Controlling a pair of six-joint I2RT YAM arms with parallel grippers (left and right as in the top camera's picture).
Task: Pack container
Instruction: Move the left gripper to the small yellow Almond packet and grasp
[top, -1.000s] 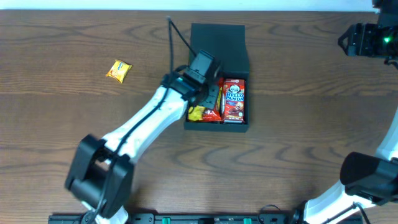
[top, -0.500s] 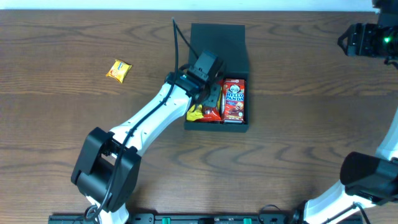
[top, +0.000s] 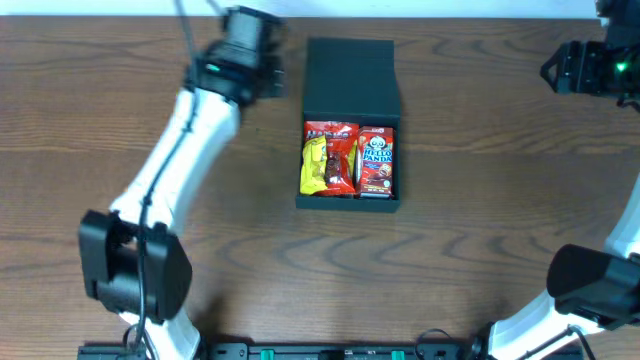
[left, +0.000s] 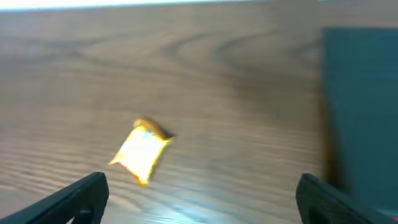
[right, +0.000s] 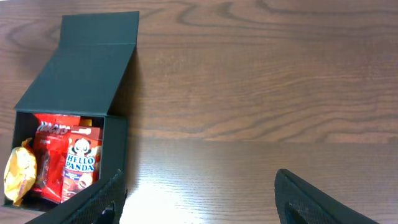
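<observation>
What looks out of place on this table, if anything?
One small yellow packet lies by itself on the bare wood, off to the side of the open container. The red packet and the Hello Panda box are already inside it. Nothing looks spilled or damaged.

"hello panda" on a red snack packet (right: 79, 168)
</observation>
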